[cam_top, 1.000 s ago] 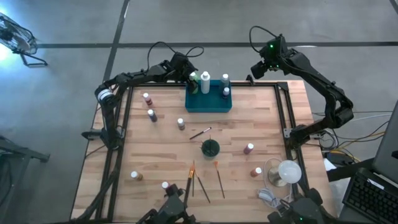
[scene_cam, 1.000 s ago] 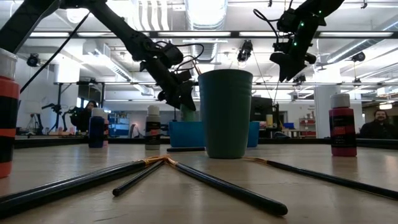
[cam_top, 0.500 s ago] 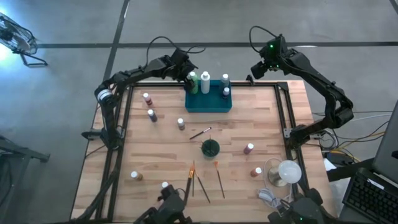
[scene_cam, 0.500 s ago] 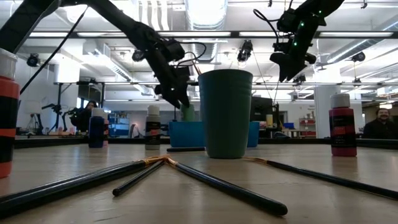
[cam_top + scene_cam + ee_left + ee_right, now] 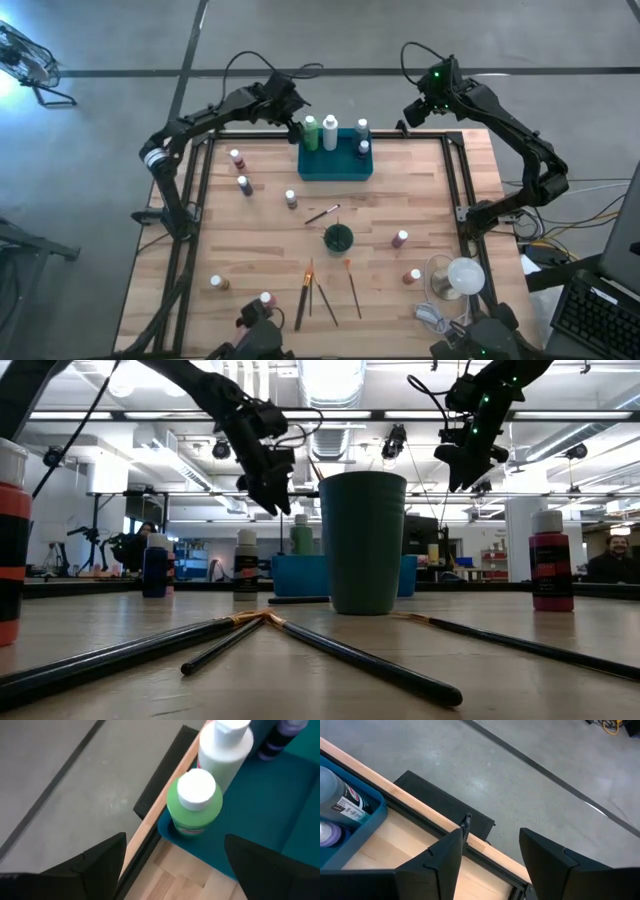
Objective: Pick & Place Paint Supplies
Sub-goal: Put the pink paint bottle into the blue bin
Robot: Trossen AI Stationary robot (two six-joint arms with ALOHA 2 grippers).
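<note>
The teal tray [image 5: 335, 165] sits at the table's far edge. A green bottle [image 5: 310, 130] stands upright in its far-left corner, seen close in the left wrist view [image 5: 195, 802], beside a taller white bottle [image 5: 330, 132] and two small ones [image 5: 362, 138]. My left gripper [image 5: 290, 110] hovers open above and left of the green bottle, touching nothing [image 5: 175, 865]. My right gripper [image 5: 413, 112] waits open over the far edge, right of the tray [image 5: 487, 855]. Several small bottles [image 5: 244, 184] and paintbrushes [image 5: 322, 298] lie scattered on the wood.
A dark green cup [image 5: 338, 238] stands mid-table, with one brush [image 5: 322, 214] just beyond it. More bottles stand at right [image 5: 400, 239] and near left [image 5: 216, 283]. A white round lamp-like object [image 5: 460, 275] and cables sit at the near right corner. Black rails [image 5: 455, 170] frame the table.
My left gripper has risen from the green bottle and drawn back toward the table's left, away from the tray. The green bottle stays standing in the tray's far-left corner, now clear of the fingers.
</note>
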